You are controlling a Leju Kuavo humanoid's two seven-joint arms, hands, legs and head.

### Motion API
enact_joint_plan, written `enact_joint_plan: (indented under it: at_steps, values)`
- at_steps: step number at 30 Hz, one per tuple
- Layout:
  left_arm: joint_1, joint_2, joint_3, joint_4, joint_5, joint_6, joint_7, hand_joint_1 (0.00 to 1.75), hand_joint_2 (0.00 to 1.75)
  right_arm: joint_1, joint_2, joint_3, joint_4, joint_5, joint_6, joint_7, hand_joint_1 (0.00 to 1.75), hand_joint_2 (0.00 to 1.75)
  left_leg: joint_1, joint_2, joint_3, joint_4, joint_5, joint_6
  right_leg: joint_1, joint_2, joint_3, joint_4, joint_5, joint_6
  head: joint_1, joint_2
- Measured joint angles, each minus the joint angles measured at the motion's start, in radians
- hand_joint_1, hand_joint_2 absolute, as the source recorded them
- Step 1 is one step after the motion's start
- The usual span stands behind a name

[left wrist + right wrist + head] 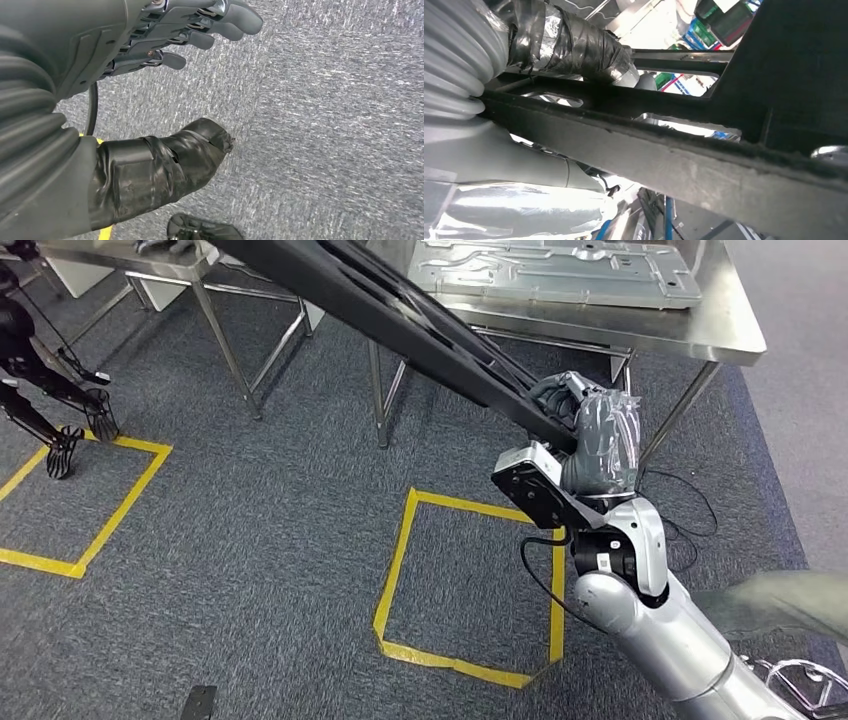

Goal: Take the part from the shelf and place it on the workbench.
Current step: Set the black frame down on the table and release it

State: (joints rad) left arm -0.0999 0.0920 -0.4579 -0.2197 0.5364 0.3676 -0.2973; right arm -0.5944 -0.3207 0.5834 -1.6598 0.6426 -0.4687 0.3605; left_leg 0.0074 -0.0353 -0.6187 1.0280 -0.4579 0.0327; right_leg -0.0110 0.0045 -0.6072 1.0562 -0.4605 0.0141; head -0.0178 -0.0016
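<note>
Grey carpet (250,540) lay below; the right hand (595,435) clamped the long black part (400,315), left hand (190,30) hung empty, fingers apart

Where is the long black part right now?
In the head view the black part slants from the top middle down to the right hand, which grips it before the steel workbench.

Matt black part (400,315), brushed steel workbench (720,330), rough grey carpet (250,520).
</note>
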Motion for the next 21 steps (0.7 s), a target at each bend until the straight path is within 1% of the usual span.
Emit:
enact_joint_plan:
  at_steps: [1,2,4,5,6,7,8,9,10,11,12,13,14,15,16,17,18,19,20,21]
  values:
    - [0.001,0.0,0.0,0.0,0.0,0.0,-0.001,0.0,1.75,-0.001,0.0,-0.001,-0.002,0.001,0.0,0.0,1.75,1.75,0.0,-0.002,-0.001,0.0,-0.001,-0.005,0.003,0.002,0.009,-0.018,-0.003,-0.003,0.0,0.0]
    - [0.001,0.0,0.0,0.0,0.0,0.0,-0.001,0.0,1.75,-0.001,-0.001,-0.002,-0.005,0.002,0.0,0.0,1.75,1.75,0.0,-0.004,-0.001,-0.002,-0.001,-0.011,0.005,0.002,0.011,-0.024,-0.005,-0.005,0.0,0.0]
    - [0.003,0.002,-0.001,0.0,0.0,-0.001,-0.002,0.0,1.75,-0.001,-0.001,-0.004,-0.009,0.006,0.001,0.002,1.75,1.75,0.001,-0.001,0.0,0.001,-0.005,-0.022,0.001,0.0,0.02,-0.032,-0.003,-0.013,-0.001,0.0]
    - [0.002,0.003,-0.001,0.0,0.0,-0.001,-0.002,0.0,1.75,-0.002,-0.002,-0.004,-0.011,0.008,0.001,0.003,1.75,1.75,0.001,0.005,-0.008,0.02,-0.015,-0.028,-0.002,-0.002,0.028,-0.038,-0.003,-0.018,-0.002,0.0]
    - [0.002,0.004,-0.001,0.0,0.0,-0.001,-0.002,0.0,1.75,-0.002,-0.002,-0.005,-0.014,0.01,0.002,0.004,1.75,1.75,0.002,0.011,-0.026,0.059,-0.032,-0.033,-0.005,-0.004,0.036,-0.042,-0.004,-0.024,-0.003,0.0]
    - [0.001,0.005,-0.001,0.0,0.0,-0.001,-0.002,0.0,1.75,-0.003,-0.003,-0.006,-0.016,0.012,0.002,0.006,1.75,1.75,0.004,0.017,-0.056,0.117,-0.056,-0.038,-0.005,-0.006,0.043,-0.045,-0.008,-0.028,-0.004,0.0]
    - [0.001,0.006,-0.002,0.0,0.0,-0.002,-0.001,0.0,1.75,-0.003,-0.003,-0.006,-0.018,0.014,0.002,0.008,1.75,1.75,0.005,0.02,-0.094,0.184,-0.079,-0.041,-0.005,-0.007,0.048,-0.045,-0.013,-0.031,-0.005,0.0]
    - [0.002,0.006,-0.002,0.0,0.0,-0.002,-0.001,0.0,1.75,-0.002,-0.003,-0.006,-0.019,0.014,0.002,0.011,1.75,1.75,0.006,0.021,-0.13,0.24,-0.092,-0.044,-0.005,-0.008,0.054,-0.044,-0.018,-0.032,-0.005,0.0]
    - [0.004,0.006,-0.003,0.0,0.001,-0.002,-0.001,0.0,1.75,-0.001,-0.003,-0.007,-0.019,0.013,0.001,0.016,1.75,1.75,0.007,0.023,-0.153,0.268,-0.086,-0.046,-0.005,-0.008,0.062,-0.044,-0.025,-0.031,-0.005,0.0]
    - [0.006,0.006,-0.003,0.0,0.001,-0.002,-0.001,0.0,1.75,0.0,-0.003,-0.007,-0.02,0.008,0.0,0.02,1.75,1.75,0.008,0.025,-0.158,0.257,-0.061,-0.047,-0.006,-0.009,0.072,-0.044,-0.033,-0.029,-0.005,0.0]
    - [0.007,0.007,-0.003,0.0,0.002,-0.003,-0.001,0.0,1.75,0.002,-0.004,-0.008,-0.021,-0.003,-0.002,0.023,1.75,1.75,0.009,0.028,-0.143,0.208,-0.019,-0.047,-0.006,-0.009,0.083,-0.044,-0.043,-0.026,-0.005,0.0]
    - [0.008,0.007,-0.003,0.0,0.003,-0.003,-0.001,0.0,1.75,0.003,-0.004,-0.009,-0.023,-0.021,-0.004,0.024,1.75,1.75,0.01,0.032,-0.116,0.141,0.022,-0.047,-0.007,-0.009,0.095,-0.044,-0.053,-0.022,-0.005,0.0]
    - [0.008,0.008,-0.004,0.0,0.003,-0.003,-0.001,0.0,1.75,0.003,-0.004,-0.012,-0.025,-0.044,-0.008,0.022,1.75,1.75,0.007,0.036,-0.088,0.082,0.048,-0.045,-0.006,-0.01,0.103,-0.044,-0.063,-0.016,-0.006,0.0]
    - [0.007,0.008,-0.005,0.0,0.003,-0.003,-0.001,0.0,1.75,0.003,-0.004,-0.015,-0.027,-0.064,-0.012,0.018,1.75,1.75,0.004,0.039,-0.066,0.039,0.056,-0.04,-0.005,-0.01,0.108,-0.045,-0.071,-0.01,-0.006,0.0]
    - [0.006,0.008,-0.006,0.0,0.003,-0.004,-0.002,0.0,1.75,0.004,-0.005,-0.018,-0.03,-0.08,-0.017,0.015,1.75,1.75,0.002,0.039,-0.053,0.018,0.049,-0.034,-0.002,-0.011,0.113,-0.047,-0.077,-0.003,-0.006,0.0]
    - [0.006,0.009,-0.008,0.0,0.004,-0.004,-0.003,0.0,1.75,0.004,-0.007,-0.022,-0.034,-0.088,-0.022,0.012,1.75,1.75,-0.001,0.039,-0.047,0.011,0.038,-0.025,-0.001,-0.011,0.117,-0.049,-0.079,0.003,-0.005,0.0]
    - [0.005,0.009,-0.009,0.0,0.004,-0.005,-0.003,0.0,1.75,0.005,-0.008,-0.026,-0.037,-0.091,-0.025,0.012,1.75,1.75,0.0,0.037,-0.041,0.006,0.03,-0.016,0.0,-0.011,0.121,-0.048,-0.078,0.007,-0.004,0.0]
    - [0.006,0.009,-0.009,0.0,0.005,-0.005,-0.004,0.0,1.75,0.005,-0.011,-0.028,-0.041,-0.091,-0.027,0.013,1.75,1.75,0.001,0.035,-0.034,0.002,0.025,-0.008,-0.001,-0.011,0.121,-0.036,-0.076,0.011,-0.002,0.0]
    - [0.007,0.009,-0.01,0.0,0.006,-0.005,-0.004,0.0,1.75,0.005,-0.014,-0.031,-0.044,-0.09,-0.029,0.014,1.75,1.75,0.002,0.034,-0.023,-0.002,0.019,0.0,-0.002,-0.01,0.107,-0.007,-0.076,0.015,0.0,0.0]
    - [0.007,0.009,-0.01,0.0,0.006,-0.005,-0.004,0.0,1.75,0.006,-0.017,-0.034,-0.046,-0.09,-0.03,0.014,1.75,1.75,0.003,0.032,-0.012,-0.006,0.013,0.006,-0.003,-0.01,0.079,0.04,-0.081,0.017,0.002,0.0]
